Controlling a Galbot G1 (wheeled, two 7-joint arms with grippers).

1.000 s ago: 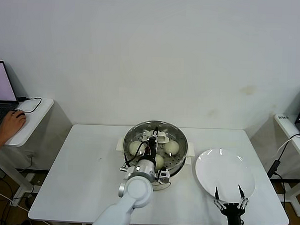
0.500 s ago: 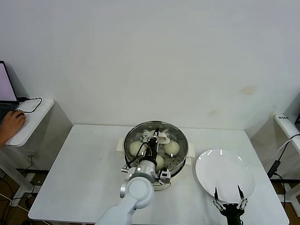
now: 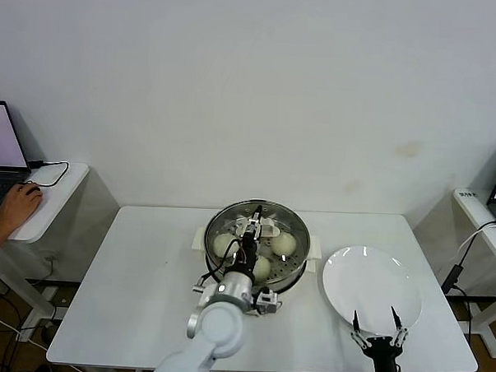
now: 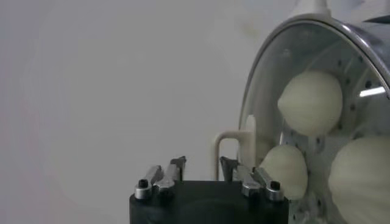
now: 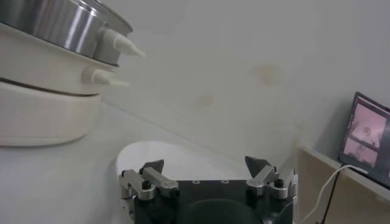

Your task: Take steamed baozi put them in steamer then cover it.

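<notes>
The steamer [image 3: 258, 240] stands at the table's middle with the clear glass cover [image 3: 289, 221] resting on it. Three baozi [image 3: 284, 244] show through the glass; my left arm hides the rest. My left gripper [image 3: 247, 238] hovers over the cover, just short of its cream handle [image 3: 265, 229], with the fingers about half open and nothing between them. In the left wrist view the gripper [image 4: 201, 167] faces the handle [image 4: 231, 149], the cover [image 4: 268, 85] and the baozi [image 4: 311, 102]. My right gripper [image 3: 377, 327] is open and empty at the table's front right.
A flat white plate [image 3: 371, 282] lies right of the steamer, under my right gripper; it also shows in the right wrist view [image 5: 177, 158]. A side table with a laptop [image 3: 3, 142] and a person's hand stands at the left; another side table [image 3: 482, 208] stands at the right.
My left arm has drawn back toward me, and its gripper has come slightly off the cover's handle. The cover stays on the steamer. The right arm has not moved.
</notes>
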